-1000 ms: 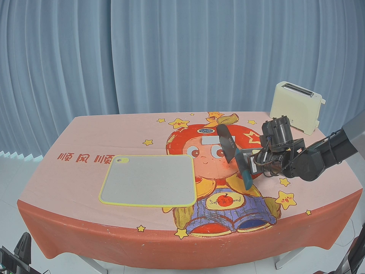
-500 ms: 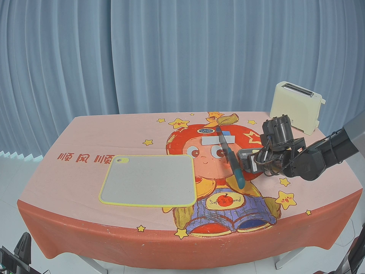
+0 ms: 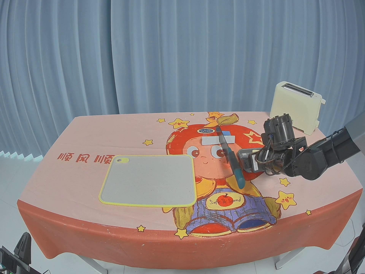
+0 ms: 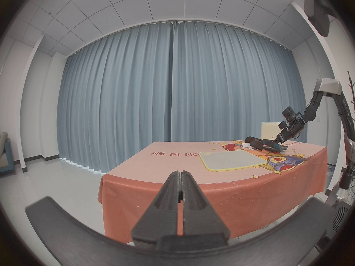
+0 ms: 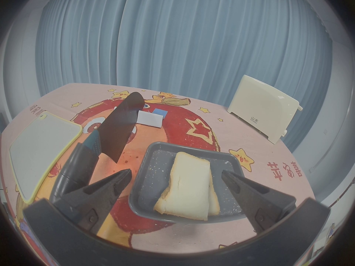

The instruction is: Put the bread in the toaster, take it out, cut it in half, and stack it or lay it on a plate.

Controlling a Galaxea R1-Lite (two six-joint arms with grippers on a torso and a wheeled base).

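Pale bread slices lie stacked in a dark grey tray on the table. My right gripper hangs open just above the tray, one finger on each side of the bread. A knife with a black blade and teal handle rests on the tablecloth beside it, its blade standing on edge. The right gripper is next to the knife handle, holding nothing. A cream toaster stands at the far right corner with nothing showing in its slot. My left gripper is shut, low and well off the table.
A grey cutting board with a yellow rim lies left of the knife, bare. A white card and a small blue piece sit behind the blade. The toaster stands beyond the tray. The table's front edge is near.
The knife went from hanging tilted in my right gripper to resting on the table. The right gripper let go of it and drew back slightly.
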